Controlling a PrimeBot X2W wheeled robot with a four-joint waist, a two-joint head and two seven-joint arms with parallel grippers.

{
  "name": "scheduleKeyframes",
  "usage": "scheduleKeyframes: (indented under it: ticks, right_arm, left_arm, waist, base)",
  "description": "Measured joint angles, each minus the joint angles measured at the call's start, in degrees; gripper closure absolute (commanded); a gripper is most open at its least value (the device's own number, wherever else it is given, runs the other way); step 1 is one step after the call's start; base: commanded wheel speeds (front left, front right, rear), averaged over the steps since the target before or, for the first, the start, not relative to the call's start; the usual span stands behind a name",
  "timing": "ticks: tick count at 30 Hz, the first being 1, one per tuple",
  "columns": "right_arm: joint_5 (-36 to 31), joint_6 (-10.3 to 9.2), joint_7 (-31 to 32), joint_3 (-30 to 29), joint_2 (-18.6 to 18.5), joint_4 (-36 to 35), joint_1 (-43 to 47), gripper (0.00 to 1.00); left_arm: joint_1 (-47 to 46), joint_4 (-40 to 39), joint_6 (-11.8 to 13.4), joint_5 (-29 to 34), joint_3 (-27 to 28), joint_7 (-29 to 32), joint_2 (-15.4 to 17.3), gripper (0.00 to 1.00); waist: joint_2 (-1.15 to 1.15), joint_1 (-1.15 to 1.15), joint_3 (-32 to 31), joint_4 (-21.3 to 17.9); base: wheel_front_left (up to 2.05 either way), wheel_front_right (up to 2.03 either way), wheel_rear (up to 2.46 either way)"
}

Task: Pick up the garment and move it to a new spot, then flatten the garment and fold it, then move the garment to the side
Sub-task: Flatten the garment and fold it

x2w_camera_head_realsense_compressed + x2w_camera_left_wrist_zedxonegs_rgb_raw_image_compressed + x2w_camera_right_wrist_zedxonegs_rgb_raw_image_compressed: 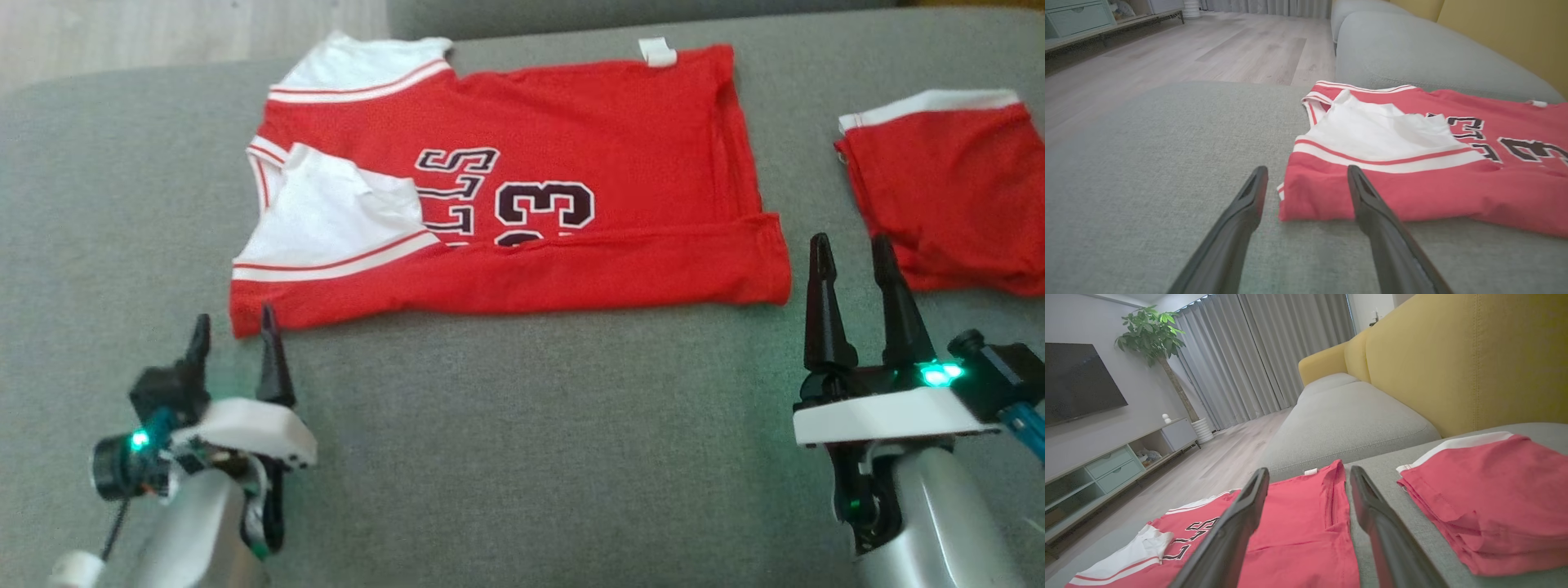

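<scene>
Head view: a red jersey [522,188] lies spread on a grey sofa seat [522,441], its near edge turned over the number, apparently mid-fold.
The left gripper [234,320] hangs just off the jersey's near left corner and the right gripper [851,245] just beyond its near right corner, both spread wide and holding nothing. Folded red shorts [955,196] lie apart to the jersey's right. The next move likely calls for each gripper to pinch its corner and carry the doubled edge evenly toward the jersey's far side.
</scene>
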Motion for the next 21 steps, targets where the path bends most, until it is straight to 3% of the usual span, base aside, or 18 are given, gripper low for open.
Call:
scheduleKeyframes:
  ticks: [7,16,17,18,21]
  right_arm:
    - [0.4,0.00,0.0,0.5,0.0,-0.2,-0.9,0.00]
    - [1.2,0.00,0.0,1.2,0.0,-0.4,-2.0,0.00]
    - [1.4,0.00,0.0,1.2,0.0,-0.4,-2.0,0.00]
    - [1.4,0.00,0.0,1.2,0.0,-0.4,-2.0,0.00]
    - [1.4,0.00,0.0,1.2,0.0,-0.1,-1.9,0.00]
  left_arm:
    - [-5.4,9.2,0.4,-1.7,1.5,3.6,1.3,0.00]
    - [-10.1,14.2,0.4,-2.7,1.8,7.7,2.4,0.00]
    - [-10.4,14.4,-0.3,-3.1,1.8,7.7,2.4,0.76]
    - [-10.6,14.6,-0.9,-3.4,1.8,7.6,2.5,1.00]
    - [-10.7,14.9,-1.5,-3.6,1.6,6.3,2.1,1.00]
  waist:
    - [0.00,0.00,3.0,-2.0]
    - [0.00,-0.01,4.3,-3.8]
    - [0.00,-0.01,4.3,-3.9]
    - [0.00,-0.01,4.3,-3.9]
    - [0.00,-0.01,3.9,-3.7]
  base:
    - [0.00,0.00,0.00]
    - [0.00,0.00,0.00]
    - [0.00,0.00,0.00]
    - [0.00,0.00,0.00]
    - [0.00,0.00,0.00]
